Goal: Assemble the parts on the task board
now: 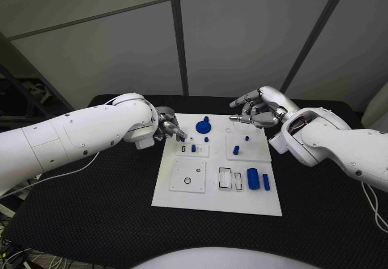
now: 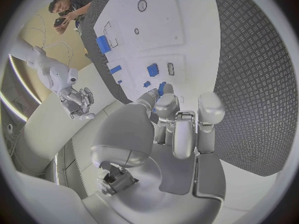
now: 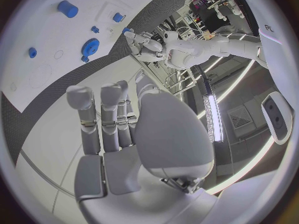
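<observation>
**Both hands at the far edge of the board, parts lying loose**

I see the black table [image 1: 81, 224] carrying the white task board [image 1: 212, 199], its long axis running away from me. On the board's near half, a square plate [image 1: 188, 175] with a small ring sits left, and beside it two rectangular recesses [image 1: 230, 179] look unfilled. Just right of them lie a blue cylinder [image 1: 253, 178] and a thinner blue bar [image 1: 266, 180], both with long axes pointing away from me. At the far edge sits a blue gear [image 1: 203, 126]; small blue pegs [image 1: 236, 149] stand mid-board.

My left hand [image 1: 170, 129] hovers over the board's far left corner, fingers closed, holding a small blue part. My right hand [image 1: 257, 111] hangs beyond the far right corner, fingers apart and bare.
</observation>
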